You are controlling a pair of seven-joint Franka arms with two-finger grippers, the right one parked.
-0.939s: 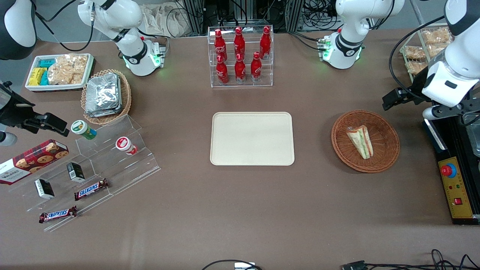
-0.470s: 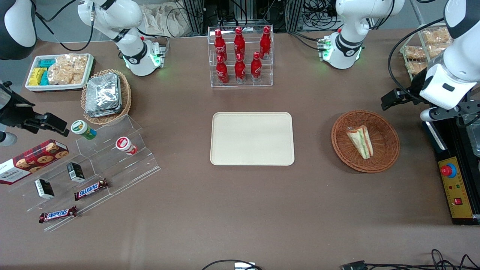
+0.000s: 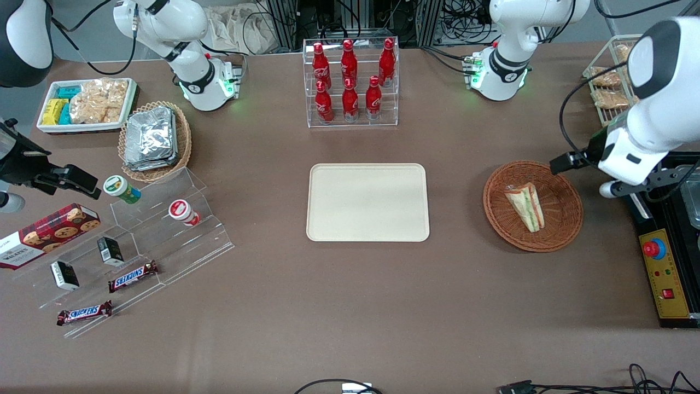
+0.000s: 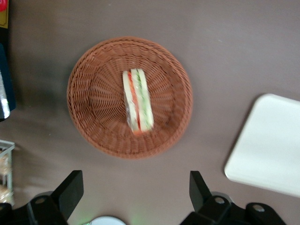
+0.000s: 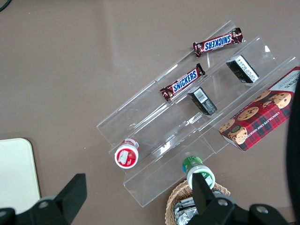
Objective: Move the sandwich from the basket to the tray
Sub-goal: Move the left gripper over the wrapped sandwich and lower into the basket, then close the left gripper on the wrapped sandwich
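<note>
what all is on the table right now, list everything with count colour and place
sandwich: 1, pale bread with green and red stripes, lying in the basket
basket: 1, reddish-brown wicker, toward the working arm's end
tray: 1, cream, mid-table, nothing on it
cola bottles: 6, red, in a clear rack farther from the front camera than the tray
foil packets: stack, silver, in a tan basket toward the parked arm's end
white bin: 1, holds yellow, teal and clear snack packs
Snickers bars: 2, brown, on the clear stepped stand
cookie box: 1, red tartan, beside the stand
small cups: 2, one green, one red, on the stand
hand: 1, black fingers, open, above the table beside the basket, holding nothing
</note>
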